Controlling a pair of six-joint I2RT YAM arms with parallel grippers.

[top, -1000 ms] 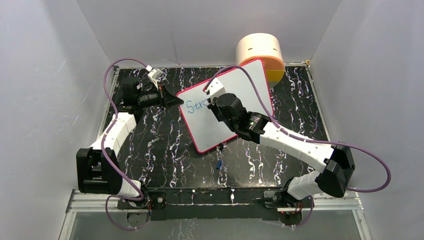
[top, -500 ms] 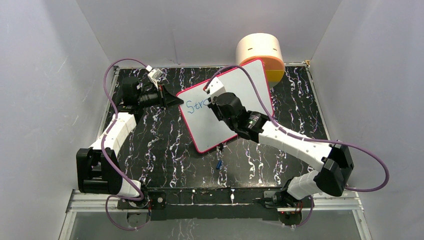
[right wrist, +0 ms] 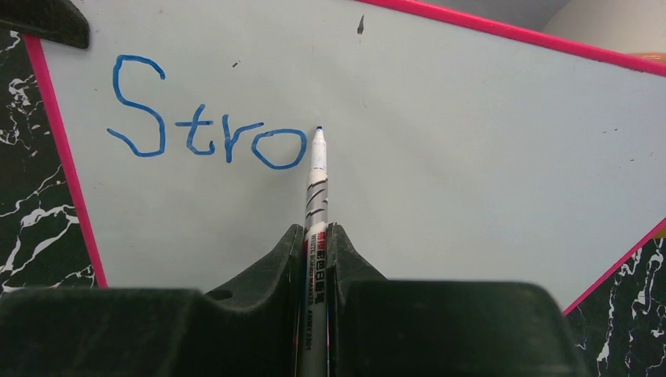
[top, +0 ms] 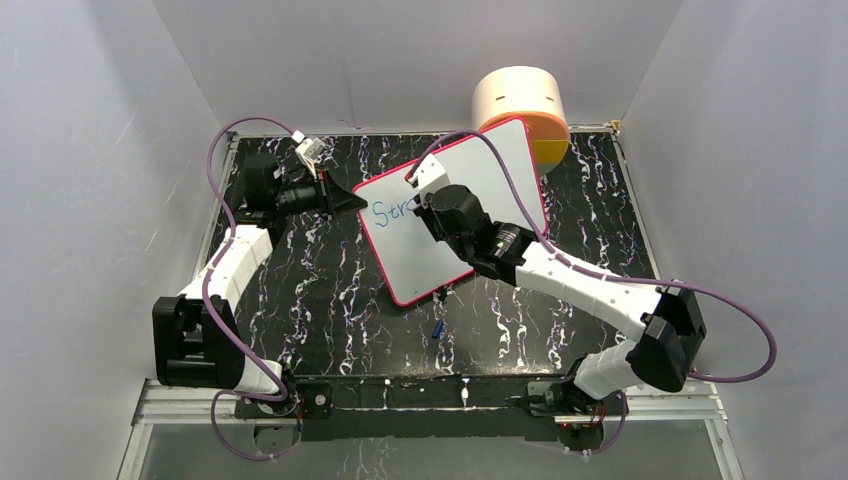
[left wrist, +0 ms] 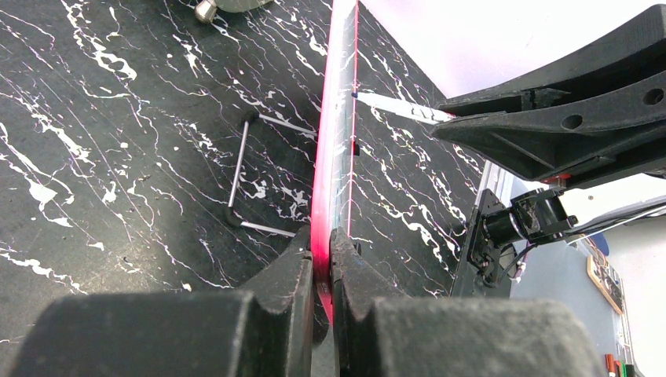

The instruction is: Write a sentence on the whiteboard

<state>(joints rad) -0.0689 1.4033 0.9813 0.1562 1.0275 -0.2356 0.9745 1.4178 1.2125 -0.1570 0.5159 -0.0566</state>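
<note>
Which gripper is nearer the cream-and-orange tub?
Right. The right gripper holds the marker over the whiteboard, near-left of the tub; the left gripper clamps the whiteboard's left edge, farther off.

White walls (top: 90,150) enclose a black, white-veined tabletop (top: 330,290). A cream-and-orange round container (top: 520,100) sits at its far edge. A small blue piece (top: 438,328) lies nearer the front, and a thin wire bracket (left wrist: 239,169) rests on the surface.

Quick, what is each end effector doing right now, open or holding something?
Left end effector: closed on the whiteboard, gripping its pink edge.
Right end effector: closed on the marker, its tip by the unfinished sentence.
</note>
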